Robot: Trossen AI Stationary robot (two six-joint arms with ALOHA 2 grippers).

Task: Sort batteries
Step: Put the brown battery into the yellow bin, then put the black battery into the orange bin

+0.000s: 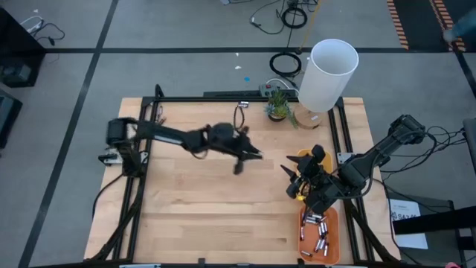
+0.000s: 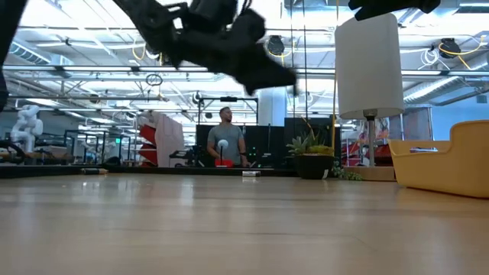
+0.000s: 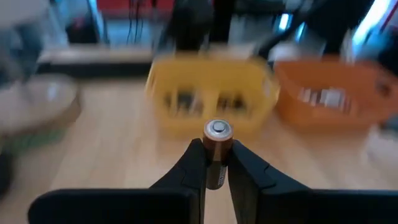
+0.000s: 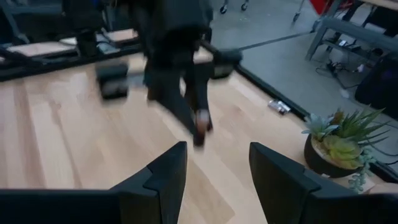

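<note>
My left gripper (image 1: 249, 156) is above the middle of the table, raised well clear of it (image 2: 267, 72), and is shut on one copper-and-black battery (image 3: 217, 152). Ahead of it stand the yellow tray (image 3: 211, 99) and the orange tray (image 3: 336, 93), which holds several silvery batteries (image 1: 318, 232). My right gripper (image 1: 291, 179) is open by the yellow tray (image 1: 303, 160) at the table's right side; nothing is between its fingers (image 4: 217, 180). The left gripper with its battery also shows in the right wrist view (image 4: 200, 124). My left gripper pinches the battery's body (image 3: 217, 163) between its two fingers, one on each side. The battery lies along the fingers, and its silvery end cap (image 3: 218, 129) sticks out past the fingertips. It is lifted clear of the table.
A white cylindrical lamp (image 1: 327, 74) and a small potted plant (image 1: 278, 104) stand at the table's far right. A dark frame rail (image 1: 223, 98) runs round the table. Bare wood lies at the near left. A person (image 2: 224, 137) stands in the room beyond.
</note>
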